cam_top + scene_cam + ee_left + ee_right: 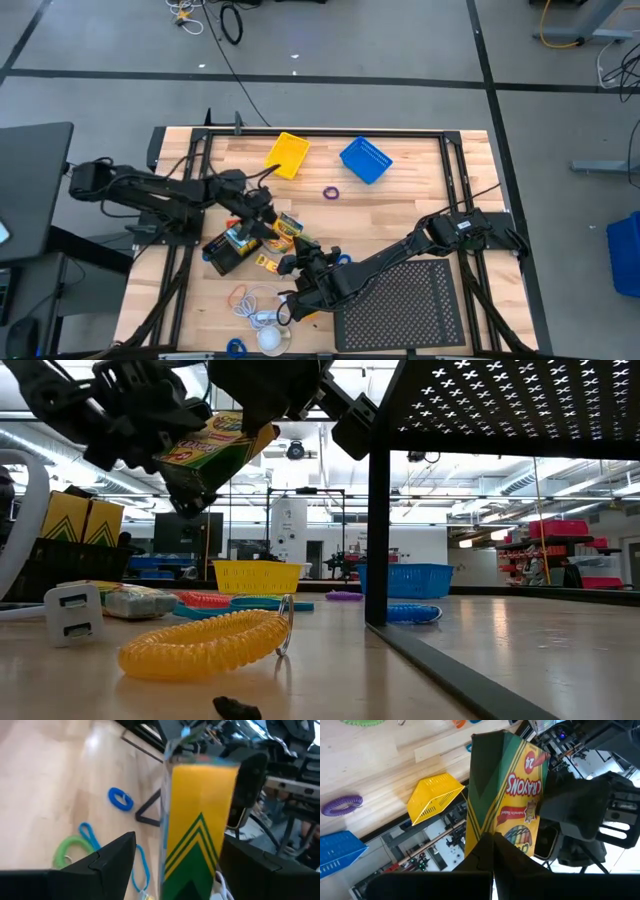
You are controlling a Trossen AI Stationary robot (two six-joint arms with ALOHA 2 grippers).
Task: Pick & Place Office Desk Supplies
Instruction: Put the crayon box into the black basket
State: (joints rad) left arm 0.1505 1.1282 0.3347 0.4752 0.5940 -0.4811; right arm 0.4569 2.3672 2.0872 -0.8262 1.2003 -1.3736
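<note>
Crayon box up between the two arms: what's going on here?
Both arms meet over the middle of the table at one crayon box, which is lifted off the wood. The right claw is shut on the box's end. The left claw is open, with a finger on either side of the box. It looks like a handover between arms. The yellow basket and blue basket sit at the far edge; other small supplies lie loose on the table.

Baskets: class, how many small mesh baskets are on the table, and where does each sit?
2. The yellow basket and the blue basket sit side by side at the table's far edge, yellow toward the left arm's side, blue toward the right. None looks hidden.
</note>
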